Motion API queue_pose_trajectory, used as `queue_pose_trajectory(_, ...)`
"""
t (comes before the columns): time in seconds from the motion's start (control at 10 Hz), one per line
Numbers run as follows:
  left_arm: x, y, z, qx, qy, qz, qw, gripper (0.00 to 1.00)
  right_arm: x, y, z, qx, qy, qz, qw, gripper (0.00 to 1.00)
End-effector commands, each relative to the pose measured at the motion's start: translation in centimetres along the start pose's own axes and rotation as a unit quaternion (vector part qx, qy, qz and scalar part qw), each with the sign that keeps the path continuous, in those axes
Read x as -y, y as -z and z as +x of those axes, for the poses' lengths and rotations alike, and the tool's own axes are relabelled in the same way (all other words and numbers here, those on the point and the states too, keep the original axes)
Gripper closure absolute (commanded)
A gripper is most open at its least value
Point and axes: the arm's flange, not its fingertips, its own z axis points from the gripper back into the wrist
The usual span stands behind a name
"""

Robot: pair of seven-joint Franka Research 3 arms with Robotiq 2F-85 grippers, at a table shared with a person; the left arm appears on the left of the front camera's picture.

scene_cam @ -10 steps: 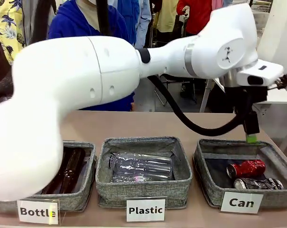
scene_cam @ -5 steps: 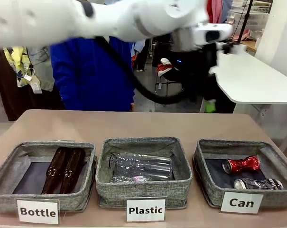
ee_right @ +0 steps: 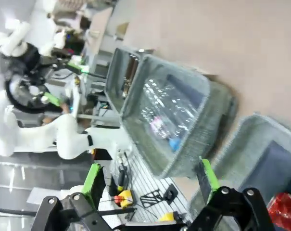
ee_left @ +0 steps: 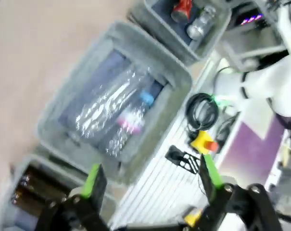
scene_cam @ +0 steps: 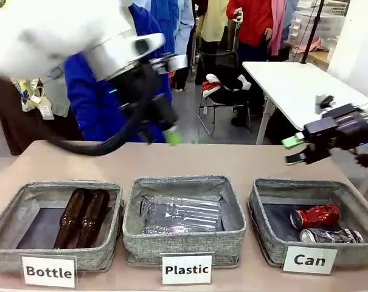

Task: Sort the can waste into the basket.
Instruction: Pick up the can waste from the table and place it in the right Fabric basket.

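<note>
Front view: crushed red can (scene_cam: 315,216), silver can (scene_cam: 331,235) in basket (scene_cam: 269,226).

Two brown glass bottles (scene_cam: 81,218) lay in my "Bottle" bin (scene_cam: 25,210); crushed clear plastic bottles (scene_cam: 180,214) filled the "Plastic" bin (scene_cam: 184,243).

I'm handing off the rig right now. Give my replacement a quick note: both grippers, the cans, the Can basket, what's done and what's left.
Left gripper: jaws open, empty, raised above the table's far side behind the Plastic bin.
Right gripper: jaws open, empty, in the air above the far edge of the Can basket.
Red crushed can and silver can: both lying inside the Can basket, side by side.
Done: both cans are sorted.
Left: no can shows on the tabletop; nothing more to pick. Parking the arms seems the sensible next step.
</note>
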Motion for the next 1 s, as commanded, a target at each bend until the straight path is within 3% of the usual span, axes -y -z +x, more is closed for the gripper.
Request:
queue_pose_trajectory(0.0, -6.5, 0.0, -10.4, 0.042, -0.046, -0.067, 0.996, 0.00, 0.3, 2.4, -0.5, 0.024, 0.014, 0.046, 0.999, 0.00)
queue_pose_trajectory(0.1, -9.5, -0.4, -12.7, 0.071, -0.046, -0.129, 0.988, 0.00, 0.1, 3.3, -0.7, 0.021, 0.034, 0.085, 0.996, 0.00)
queue_pose_trajectory(0.2, -12.2, -0.5, -15.3, 0.113, -0.091, -0.144, 0.979, 0.00, 0.2, 3.4, -0.8, 0.026, 0.042, 0.110, 0.993, 0.00)
queue_pose_trajectory(0.3, -13.8, -0.8, -18.6, 0.218, -0.092, -0.180, 0.955, 0.00, 0.6, 3.1, -0.7, 0.030, 0.052, 0.112, 0.992, 0.00)
queue_pose_trajectory(0.4, -15.0, -0.7, -20.8, 0.292, -0.129, -0.159, 0.934, 0.00, 1.3, 2.5, -0.5, 0.033, 0.068, 0.106, 0.992, 0.00)
queue_pose_trajectory(0.5, -13.2, -0.4, -17.8, 0.133, -0.093, -0.150, 0.975, 0.00, 0.4, 3.8, -0.8, 0.012, 0.042, 0.095, 0.995, 0.00)
queue_pose_trajectory(0.9, -13.2, -0.4, -17.8, 0.133, -0.093, -0.150, 0.975, 0.00, 0.4, 3.8, -0.8, 0.012, 0.042, 0.095, 0.995, 0.00)
